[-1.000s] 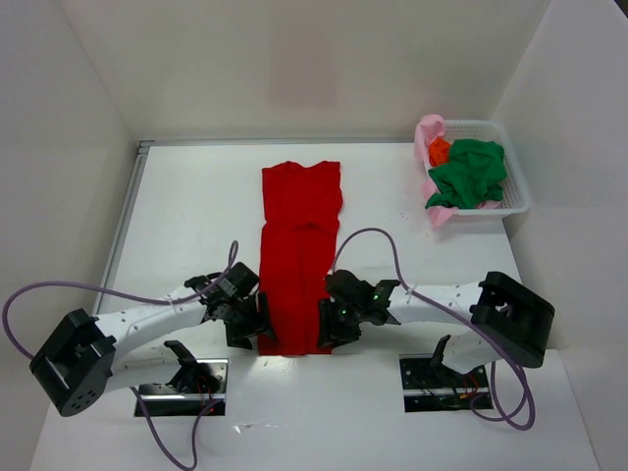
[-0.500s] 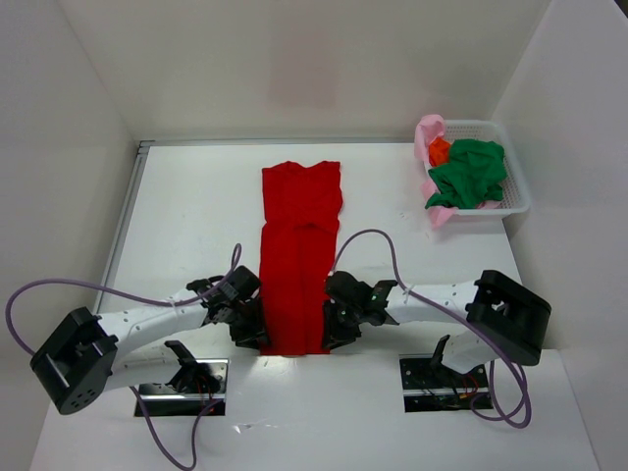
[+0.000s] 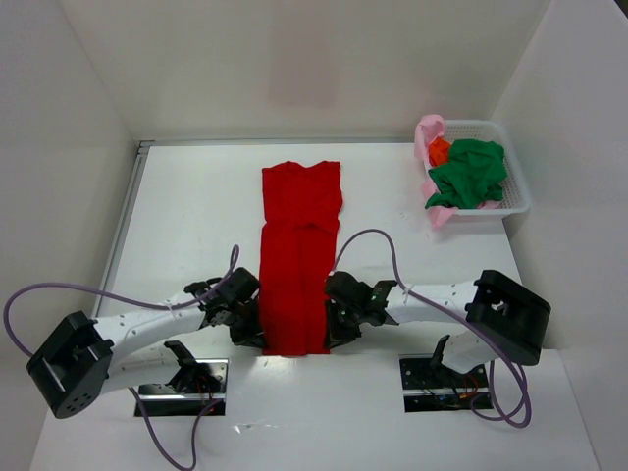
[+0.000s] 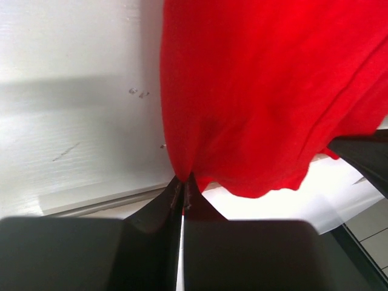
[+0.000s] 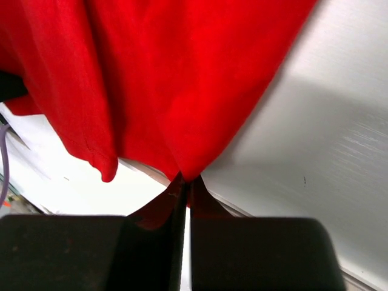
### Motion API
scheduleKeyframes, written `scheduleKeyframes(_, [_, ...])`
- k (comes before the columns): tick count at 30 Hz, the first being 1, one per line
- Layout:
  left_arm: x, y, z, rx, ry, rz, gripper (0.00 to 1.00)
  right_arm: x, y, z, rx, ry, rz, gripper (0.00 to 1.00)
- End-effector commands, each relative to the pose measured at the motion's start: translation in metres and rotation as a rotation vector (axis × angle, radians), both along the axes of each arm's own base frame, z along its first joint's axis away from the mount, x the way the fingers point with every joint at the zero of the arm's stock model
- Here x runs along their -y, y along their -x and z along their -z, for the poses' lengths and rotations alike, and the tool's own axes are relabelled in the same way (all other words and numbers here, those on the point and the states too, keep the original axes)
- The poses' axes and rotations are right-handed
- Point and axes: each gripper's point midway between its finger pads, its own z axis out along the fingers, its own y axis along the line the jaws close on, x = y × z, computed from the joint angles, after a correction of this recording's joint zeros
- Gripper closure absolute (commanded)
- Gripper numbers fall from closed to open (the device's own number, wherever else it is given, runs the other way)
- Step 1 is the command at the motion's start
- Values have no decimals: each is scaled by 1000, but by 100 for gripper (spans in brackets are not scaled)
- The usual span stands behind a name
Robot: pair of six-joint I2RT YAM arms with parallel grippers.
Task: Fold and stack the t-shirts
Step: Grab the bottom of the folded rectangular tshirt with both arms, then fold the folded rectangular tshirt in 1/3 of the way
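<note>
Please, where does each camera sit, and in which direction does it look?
Top external: above and behind the arms, looking down on the table, the red t-shirt and the basket; both arms show.
Left wrist: on the left arm, facing along the left gripper, shut on the shirt's near corner; its fingers and part of the other gripper show.
Right wrist: likewise, the right gripper pinching the other near corner.
Shared: both wrist views show the same red hem.

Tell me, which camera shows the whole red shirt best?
The top camera: the red shirt lies there full length. The wrist cameras show only bottom corners, pinched by the left gripper and right gripper.
</note>
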Motion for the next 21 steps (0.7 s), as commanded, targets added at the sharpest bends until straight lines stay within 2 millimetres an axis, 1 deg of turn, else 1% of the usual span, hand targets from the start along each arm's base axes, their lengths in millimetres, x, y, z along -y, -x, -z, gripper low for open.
scheduleKeyframes(1, [4, -5, -9, 27, 20, -20, 100, 8, -6, 2, 36, 55, 34, 99])
scheduleKeyframes(3, [5, -9, -19, 52, 25, -25, 100, 7, -11, -3, 66, 49, 47, 100])
scheduleKeyframes(4, [5, -13, -21, 66, 23, -29, 100, 7, -14, -8, 72, 51, 62, 100])
scheduleKeyframes(6, [7, -18, -32, 100, 33, -27, 100, 4, -19, -18, 105, 29, 74, 100])
scheduleKeyframes(7, [6, -20, -31, 106, 27, -30, 100, 3, -20, -20, 109, 21, 74, 100])
scheduleKeyframes(8, [7, -23, -36, 117, 26, -34, 100, 2, -22, -27, 124, 10, 80, 100])
scheduleKeyframes(10, [13, -29, -46, 139, 47, -35, 100, 1, -35, -36, 148, 1, 114, 100])
scheduleKeyframes(11, [14, -34, -49, 157, 44, -41, 100, 6, -39, -34, 155, 22, 125, 100])
scheduleKeyframes(12, [15, -37, -52, 171, 47, -45, 100, 4, -53, -45, 181, -5, 148, 100])
scheduleKeyframes(13, [17, -44, -61, 200, 50, -44, 100, 6, -58, -48, 194, -12, 157, 100])
scheduleKeyframes(14, [20, -46, -61, 194, 44, -44, 100, 5, -66, -54, 207, -24, 169, 100])
scheduleKeyframes(15, [21, -51, -63, 210, 36, -37, 100, 3, -76, -64, 236, -44, 169, 100])
scheduleKeyframes(16, [23, -54, -66, 220, 37, -23, 100, 7, -90, -69, 251, -48, 205, 100])
scheduleKeyframes(17, [29, -61, -73, 230, 42, -16, 100, 8, -99, -74, 265, -55, 218, 100])
scheduleKeyframes(18, [31, -66, -76, 243, 36, -21, 100, 7, -110, -86, 299, -77, 224, 100])
scheduleKeyframes(19, [32, -71, -79, 260, 30, -15, 100, 13, -123, -91, 313, -79, 258, 100])
scheduleKeyframes(20, [35, -74, -79, 262, 23, -1, 100, 14, -129, -95, 320, -87, 265, 100])
scheduleKeyframes(21, [40, -85, -89, 291, 42, -7, 100, 15, -137, -103, 332, -99, 285, 100])
